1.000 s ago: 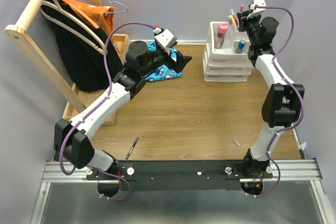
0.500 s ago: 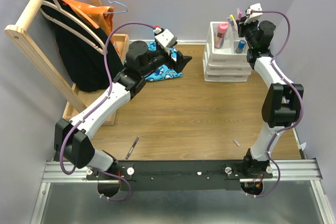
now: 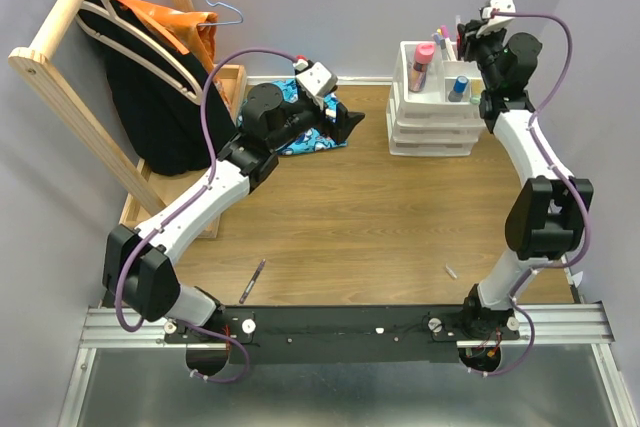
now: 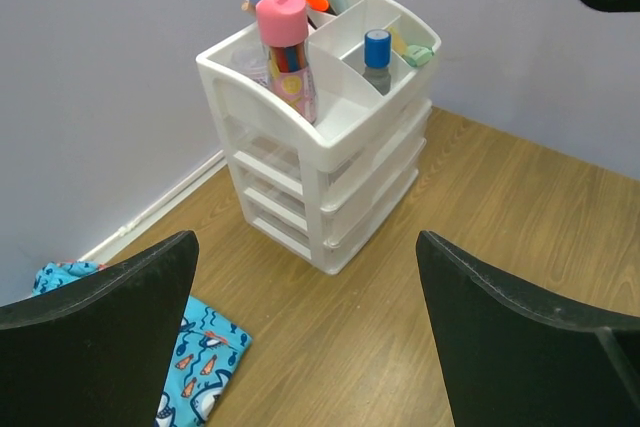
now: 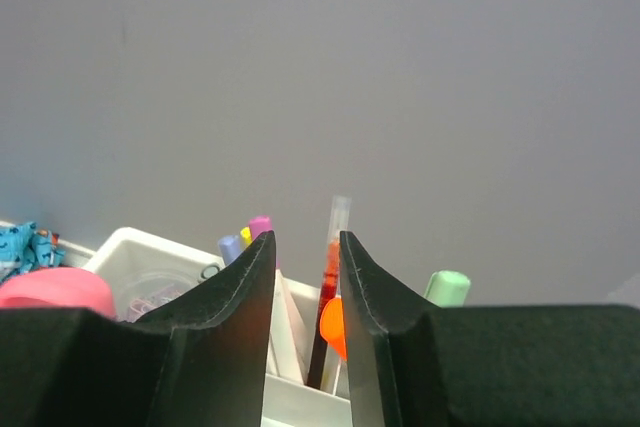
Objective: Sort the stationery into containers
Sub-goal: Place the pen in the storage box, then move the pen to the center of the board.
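Observation:
The white drawer organiser (image 3: 432,127) stands at the back right, its top compartments holding a pink tube (image 3: 421,65), a blue-capped jar (image 3: 458,87) and several pens. My right gripper (image 3: 462,32) hovers just above and behind the back compartment, its jaws slightly apart and empty; between them the right wrist view (image 5: 305,247) shows a red pen (image 5: 332,267) standing in the organiser (image 5: 130,242). My left gripper (image 3: 345,119) is wide open and empty above the table (image 4: 305,337), facing the organiser (image 4: 330,177). A dark pen (image 3: 256,280) lies near the front edge.
A blue patterned cloth (image 3: 305,137) lies under the left gripper. A wooden rack with a black and an orange garment (image 3: 150,67) fills the back left, over a wooden tray (image 3: 228,77). A small white bit (image 3: 451,272) lies at the front right.
My right gripper has risen and drawn back to the right from the organiser's back compartment. My left gripper has barely moved.

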